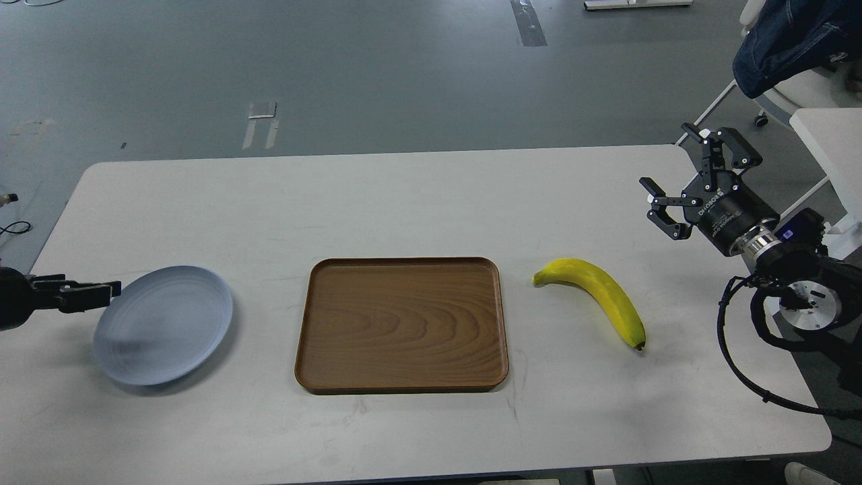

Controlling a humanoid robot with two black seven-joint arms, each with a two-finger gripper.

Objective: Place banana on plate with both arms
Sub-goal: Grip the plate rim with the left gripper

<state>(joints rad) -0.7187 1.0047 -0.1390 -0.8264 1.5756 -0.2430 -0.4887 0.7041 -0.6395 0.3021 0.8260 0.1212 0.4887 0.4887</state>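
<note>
The yellow banana [599, 293] lies on the white table, to the right of the tray, with its dark tip toward the front. The pale blue-grey plate [163, 325] is empty at the front left. My left gripper [111, 291] is low at the left edge. It is seen side-on, its tip at the plate's left rim, and I cannot tell its fingers apart. My right gripper [665, 155] is open and empty. It hovers at the table's right edge, behind and to the right of the banana and well apart from it.
A brown wooden tray [401, 325] sits empty in the middle of the white table [404, 195]. A chair draped with a denim cloth [794, 40] and a white side table [828, 135] stand beyond the right edge. Black cables hang by my right arm.
</note>
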